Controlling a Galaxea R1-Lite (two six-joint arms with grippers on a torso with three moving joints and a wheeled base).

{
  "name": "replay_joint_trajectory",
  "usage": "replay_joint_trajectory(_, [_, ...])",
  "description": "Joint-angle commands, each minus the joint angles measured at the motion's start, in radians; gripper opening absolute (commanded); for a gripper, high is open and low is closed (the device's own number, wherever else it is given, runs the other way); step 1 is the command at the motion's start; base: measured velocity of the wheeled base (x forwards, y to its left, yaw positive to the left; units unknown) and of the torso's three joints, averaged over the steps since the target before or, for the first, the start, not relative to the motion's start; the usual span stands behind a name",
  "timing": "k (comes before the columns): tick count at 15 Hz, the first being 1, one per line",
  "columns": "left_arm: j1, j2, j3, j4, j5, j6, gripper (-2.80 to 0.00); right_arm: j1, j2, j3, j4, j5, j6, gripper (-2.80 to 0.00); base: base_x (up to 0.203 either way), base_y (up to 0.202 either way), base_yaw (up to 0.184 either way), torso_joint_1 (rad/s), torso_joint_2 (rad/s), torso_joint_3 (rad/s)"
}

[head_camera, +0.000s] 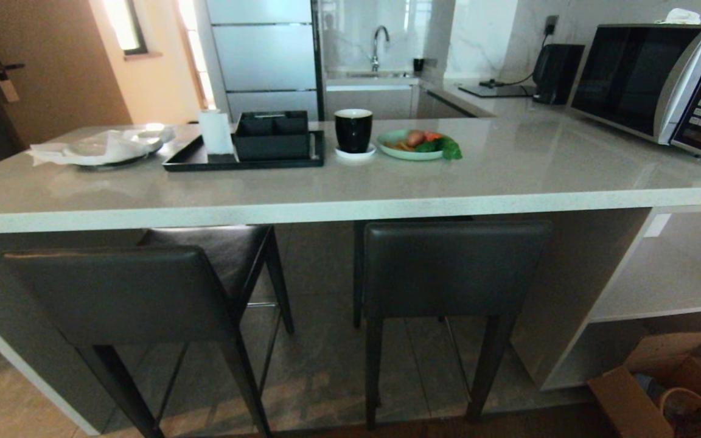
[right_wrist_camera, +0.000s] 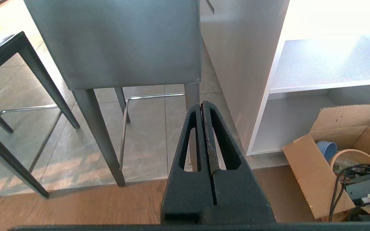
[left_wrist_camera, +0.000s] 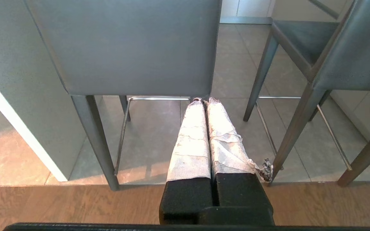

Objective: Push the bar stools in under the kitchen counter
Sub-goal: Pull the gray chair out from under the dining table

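Dark grey leather on both bar stools, backrests turned toward the robot at the front edge of the kitchen counter (head_camera: 350,207). Left stool (head_camera: 125,292) skewed and standing further out from the counter edge, seat only partly under the stone top; right stool (head_camera: 454,267) squarer, backrest close below the edge, beside the white shelves (head_camera: 661,274). Neither fully tucked in, by the look of it.

Left gripper (left_wrist_camera: 204,102) pressed together, tape-wrapped fingers (left_wrist_camera: 191,138) empty, aimed just under the lower backrest edge of the left stool, apparently short of contact. Right gripper (right_wrist_camera: 201,105) likewise closed on nothing, aimed near the rear leg of the right stool.

Push direction: straight ahead toward the counter, across each backrest's long horizontal axis. Left arm nearer the left stool, right arm nearer the right. Skewed left stool probably needing the longer shove and a straightening nudge.
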Motion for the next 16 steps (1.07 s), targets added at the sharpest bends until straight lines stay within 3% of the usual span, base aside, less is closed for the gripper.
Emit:
replay_joint_trajectory(1, [0.000,0.000,0.000,-0.001,0.001,-0.001,-2.80,0.000,0.002,0.000,0.000,-0.001,0.000,-2.80,0.000,0.000,0.000,0.000,0.00,0.000])
replay_joint_trajectory(16, [0.000,0.001,0.000,-0.001,-0.002,-0.002,-2.80,0.000,0.002,0.000,0.000,0.001,0.000,-2.80,0.000,0.000,0.000,0.000,0.00,0.000])
